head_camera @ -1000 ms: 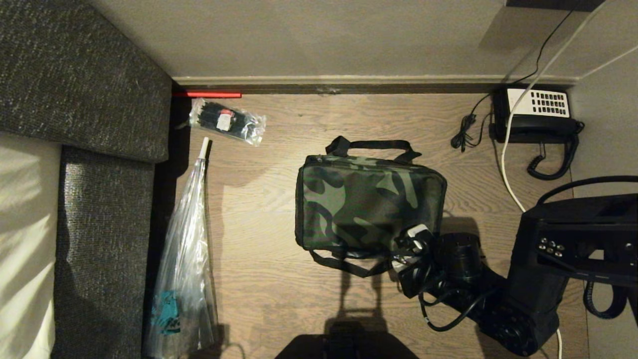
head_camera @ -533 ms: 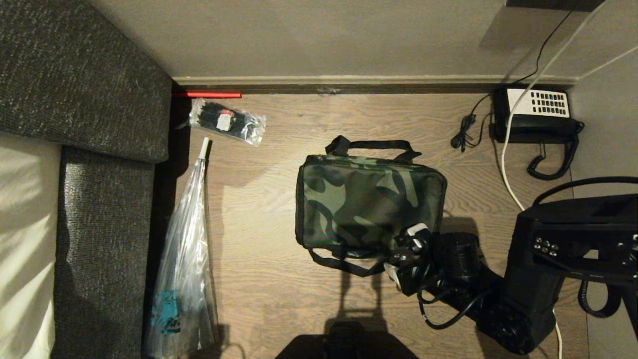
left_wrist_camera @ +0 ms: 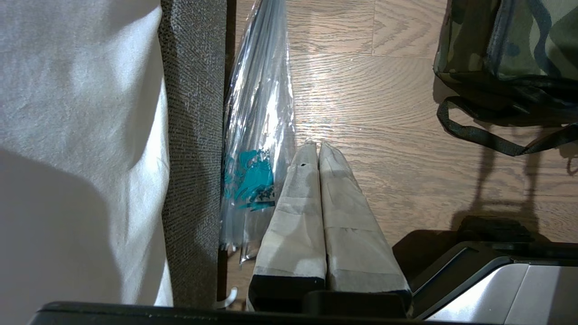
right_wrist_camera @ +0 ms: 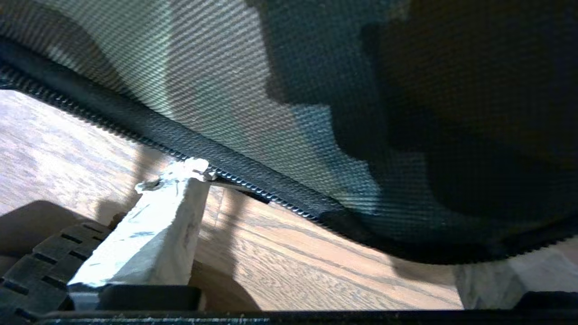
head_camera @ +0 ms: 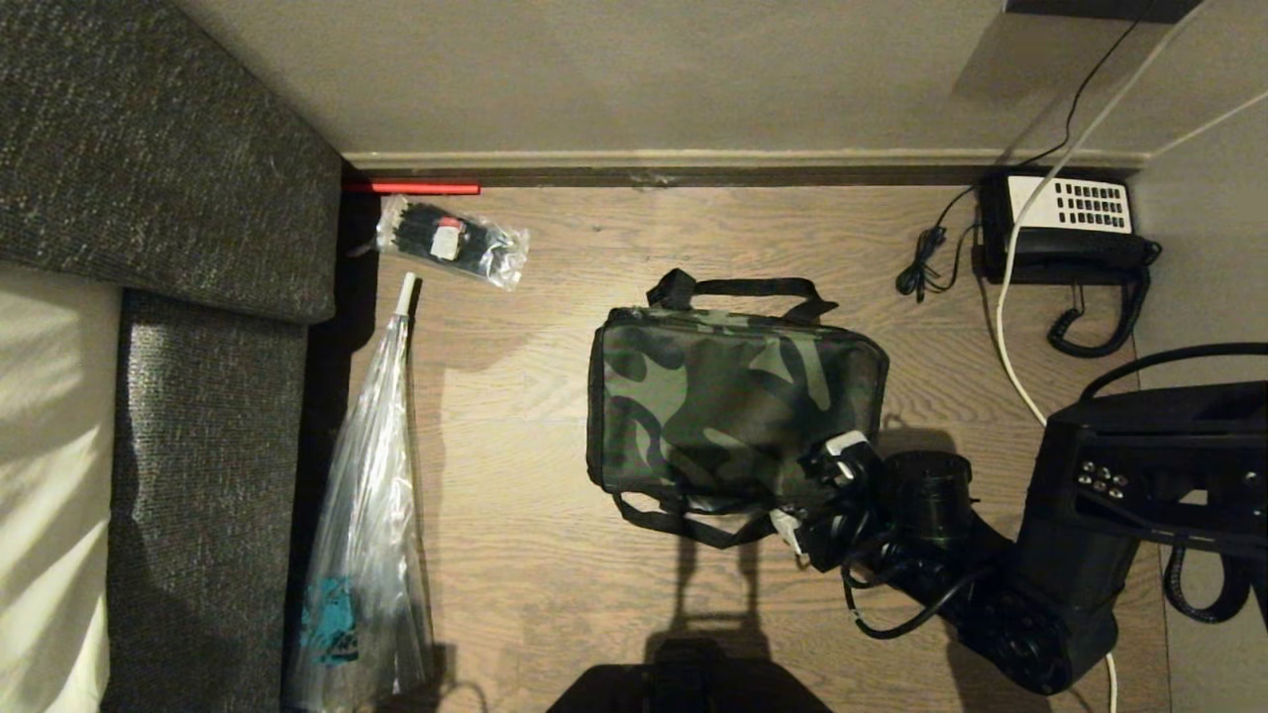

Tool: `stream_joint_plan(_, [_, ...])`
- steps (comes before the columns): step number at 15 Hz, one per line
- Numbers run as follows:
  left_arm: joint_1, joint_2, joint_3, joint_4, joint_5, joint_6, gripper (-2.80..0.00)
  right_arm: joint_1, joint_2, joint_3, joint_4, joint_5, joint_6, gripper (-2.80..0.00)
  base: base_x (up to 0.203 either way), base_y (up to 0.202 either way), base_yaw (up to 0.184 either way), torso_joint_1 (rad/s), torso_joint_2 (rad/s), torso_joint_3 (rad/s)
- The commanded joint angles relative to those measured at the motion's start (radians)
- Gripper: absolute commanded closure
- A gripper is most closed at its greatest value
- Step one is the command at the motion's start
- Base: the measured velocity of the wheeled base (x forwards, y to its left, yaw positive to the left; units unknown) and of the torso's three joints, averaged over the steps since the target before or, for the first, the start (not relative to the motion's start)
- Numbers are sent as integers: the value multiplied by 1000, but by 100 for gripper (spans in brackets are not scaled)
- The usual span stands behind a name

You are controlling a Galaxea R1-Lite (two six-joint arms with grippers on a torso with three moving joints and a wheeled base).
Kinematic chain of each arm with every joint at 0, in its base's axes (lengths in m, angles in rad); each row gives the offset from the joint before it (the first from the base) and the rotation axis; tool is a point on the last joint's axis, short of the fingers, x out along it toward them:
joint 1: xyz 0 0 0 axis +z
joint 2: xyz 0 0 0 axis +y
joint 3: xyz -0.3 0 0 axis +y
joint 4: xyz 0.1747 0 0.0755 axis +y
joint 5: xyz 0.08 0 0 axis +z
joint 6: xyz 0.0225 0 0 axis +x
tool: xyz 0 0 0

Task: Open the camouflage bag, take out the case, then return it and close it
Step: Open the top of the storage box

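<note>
Standing over the wooden floor [head_camera: 555, 574], I start at nine o'clock, where a grey upholstered sofa [head_camera: 198, 198] fills the edge with a pale cushion [head_camera: 40, 475] on it. Just beside its base lies a long clear plastic bag [head_camera: 367, 535] with teal printing, narrow end toward twelve. Near eleven o'clock, close to the skirting board [head_camera: 693, 158], sits a small clear packet of black cable ties [head_camera: 451, 238], and a short red strip [head_camera: 411, 187] lies along the wall behind it.

The left gripper [left_wrist_camera: 316, 146] hangs high next to that long bag, its two taped fingers [left_wrist_camera: 293, 212] pressed flat together, holding nothing.

At the centre rests the camouflage bag [head_camera: 733, 396], zipped and lying flat, one black strap handle [head_camera: 738, 287] at its twelve o'clock side and another [head_camera: 684, 520] trailing at six. The case can be seen.

At the bag's five o'clock corner is the right gripper [head_camera: 817, 485], its fingers spread wide apart. In the right wrist view one taped finger [right_wrist_camera: 153, 243] has its tip at the bag's zipper [right_wrist_camera: 253, 187], while the other barely shows at the far edge; fabric lies between them but they are not clamped on it.

At one o'clock a black-and-white desk telephone [head_camera: 1065, 223] stands against the wall, its coiled cord [head_camera: 1100, 327] and a white cable [head_camera: 1010, 327] running down toward three.
</note>
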Motion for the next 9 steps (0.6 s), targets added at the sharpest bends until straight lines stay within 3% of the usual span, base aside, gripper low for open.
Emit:
stream_joint_plan(1, [0, 1, 2, 0, 0, 0, 0, -3, 9, -3, -14, 1, 0, 0, 0, 0, 0, 0, 0, 0])
stream_joint_plan(9, [0, 1, 2, 0, 0, 0, 0, -3, -1, 21, 13, 5, -3, 0, 0, 0, 0, 0, 0, 0])
